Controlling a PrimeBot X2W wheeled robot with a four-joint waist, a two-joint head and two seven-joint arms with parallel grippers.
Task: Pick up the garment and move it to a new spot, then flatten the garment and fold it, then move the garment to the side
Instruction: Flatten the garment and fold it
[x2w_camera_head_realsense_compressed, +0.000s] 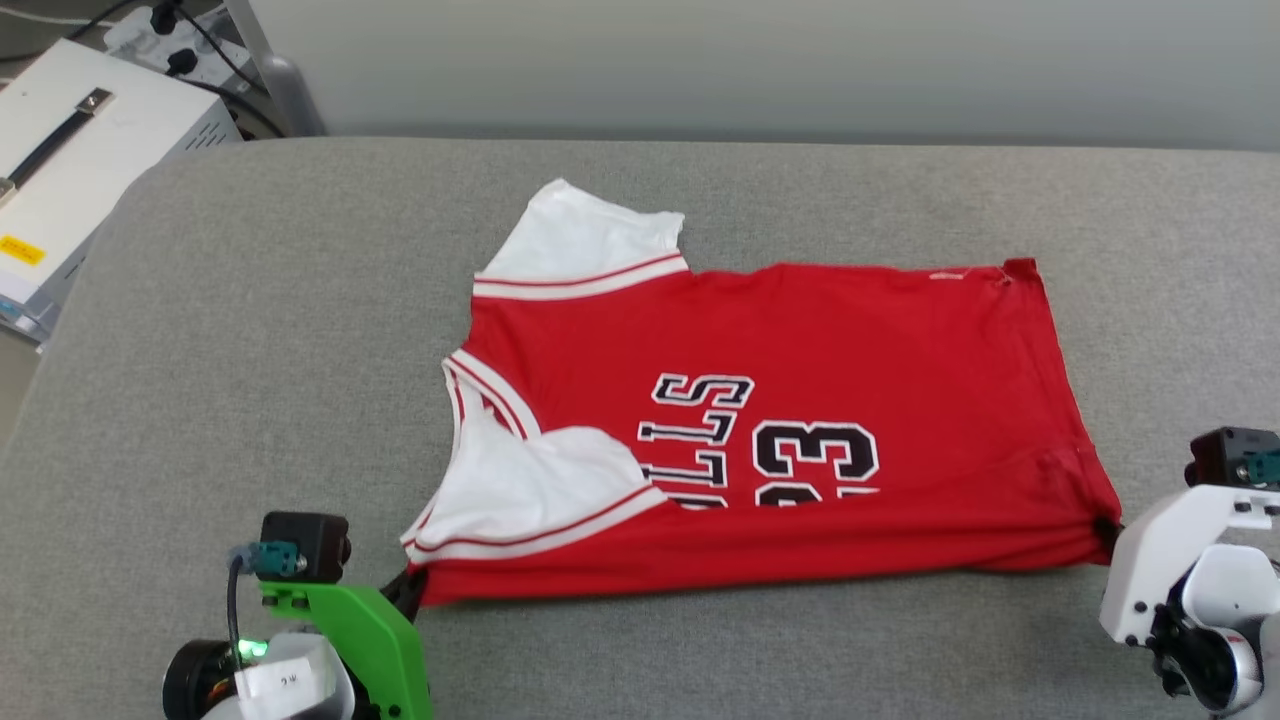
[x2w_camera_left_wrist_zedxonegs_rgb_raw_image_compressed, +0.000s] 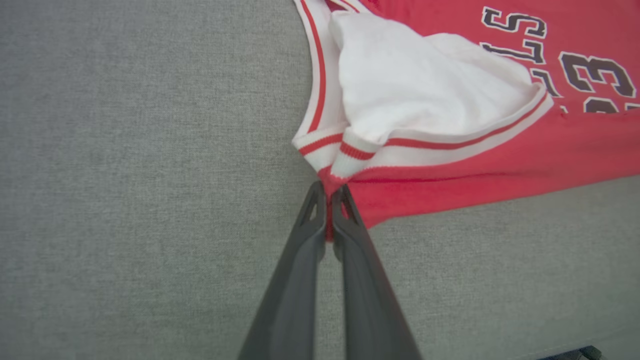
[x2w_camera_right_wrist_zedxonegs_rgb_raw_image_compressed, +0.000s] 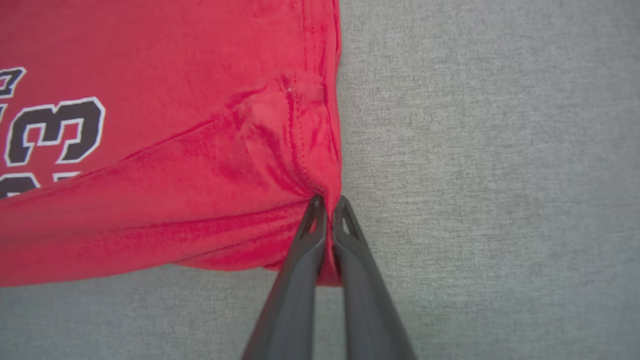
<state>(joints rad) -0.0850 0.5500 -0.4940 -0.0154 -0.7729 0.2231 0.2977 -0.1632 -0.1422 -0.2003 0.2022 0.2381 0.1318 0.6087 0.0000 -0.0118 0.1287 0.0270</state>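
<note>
Over on the left, the left gripper (x2w_camera_left_wrist_zedxonegs_rgb_raw_image_compressed: 327, 192) was pinched tight on the near shoulder corner of the garment (x2w_camera_head_realsense_compressed: 800, 420), a sliver of red cloth caught between its dark fingers just below the striped trim. The jersey itself lay sideways across the middle of the grey cushioned surface (x2w_camera_head_realsense_compressed: 250, 350), collar toward the left and hem toward the right. One white sleeve stuck out at the far edge and the other was tucked over the chest, and the lettering was cut off along the near edge, so that edge looked like a fold line. At the right, the right gripper (x2w_camera_right_wrist_zedxonegs_rgb_raw_image_compressed: 328, 202) was clamped on the near hem corner, with wrinkles fanning out from the pinch. Both ends gripped like that: by my reading, a setup to keep that near edge taut for a lift or a drag. The surface was a plain woven grey. A white box (x2w_camera_head_realsense_compressed: 70, 150) sat off its left corner, cables and plugs (x2w_camera_head_realsense_compressed: 165, 30) lay behind that, and a pale wall (x2w_camera_head_realsense_compressed: 760, 60) ran along the back.
</note>
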